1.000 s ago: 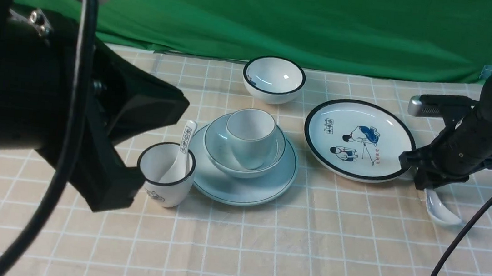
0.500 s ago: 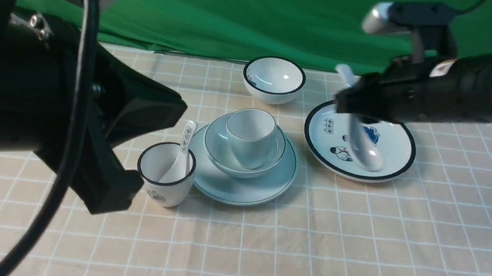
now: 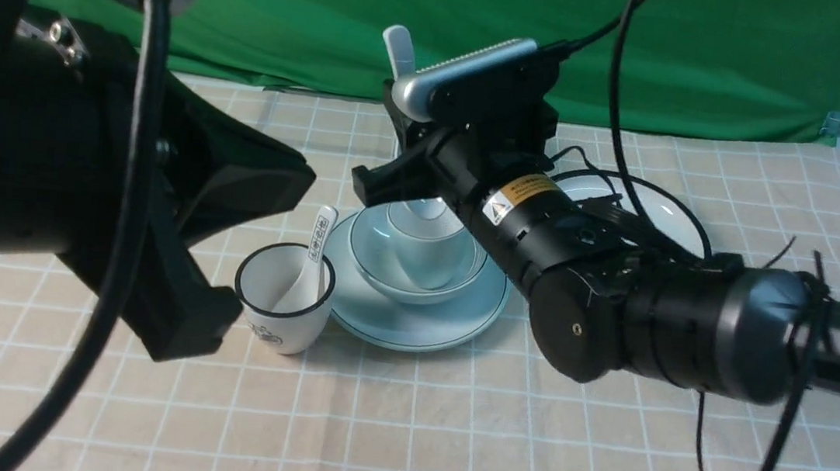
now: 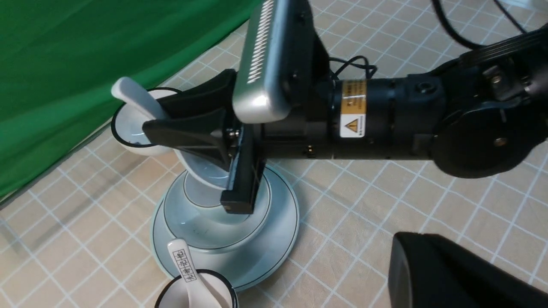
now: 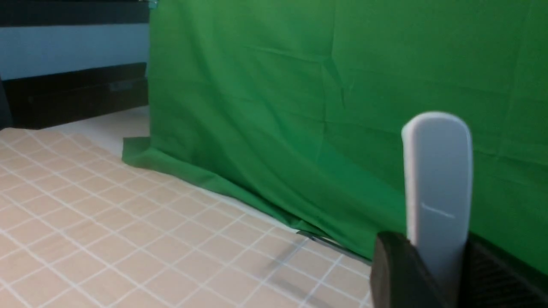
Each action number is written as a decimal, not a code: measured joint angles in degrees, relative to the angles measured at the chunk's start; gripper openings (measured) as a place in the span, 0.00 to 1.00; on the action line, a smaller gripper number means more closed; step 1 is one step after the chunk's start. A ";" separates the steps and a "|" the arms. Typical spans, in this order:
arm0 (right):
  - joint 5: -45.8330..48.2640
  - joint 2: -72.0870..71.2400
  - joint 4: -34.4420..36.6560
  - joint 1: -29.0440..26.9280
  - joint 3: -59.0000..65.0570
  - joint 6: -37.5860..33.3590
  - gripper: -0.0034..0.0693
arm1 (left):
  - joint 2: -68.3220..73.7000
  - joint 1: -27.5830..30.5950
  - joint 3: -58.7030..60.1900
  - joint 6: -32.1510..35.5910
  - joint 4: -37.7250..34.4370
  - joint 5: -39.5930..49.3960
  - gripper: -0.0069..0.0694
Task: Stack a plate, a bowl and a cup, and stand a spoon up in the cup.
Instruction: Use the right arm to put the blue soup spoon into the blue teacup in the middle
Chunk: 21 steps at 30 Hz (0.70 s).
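The pale plate (image 3: 411, 324) carries the bowl (image 3: 386, 259), and the cup (image 3: 429, 256) stands in the bowl. My right gripper (image 3: 404, 164) hovers over the cup, shut on the plain spoon (image 3: 398, 50), whose handle points up. In the left wrist view the spoon (image 4: 132, 96) slants down through the right gripper (image 4: 192, 128) toward the cup (image 4: 201, 199); I cannot tell whether it touches. The right wrist view shows the spoon handle (image 5: 436, 184) clamped between the fingers (image 5: 398, 269). My left gripper (image 3: 183, 257) hangs shut and empty at the left, near the black-rimmed cup.
A black-rimmed cup (image 3: 280, 307) holding a printed spoon (image 3: 317, 244) stands just left of the plate (image 4: 282, 222). A black-rimmed bowl (image 4: 128, 132) sits behind the stack. The cartoon plate (image 3: 672, 215) lies at the right, mostly behind my right arm. A green cloth (image 3: 720, 56) hangs at the back.
My right arm lifted the spoon from the cloth at the right, swung it left over the cartoon plate and now holds it above the cup. The left arm stayed still.
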 joint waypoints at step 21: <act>0.91 9.67 -2.54 -2.94 -1.86 6.79 0.44 | 0.00 0.00 0.00 0.00 0.74 -0.44 0.09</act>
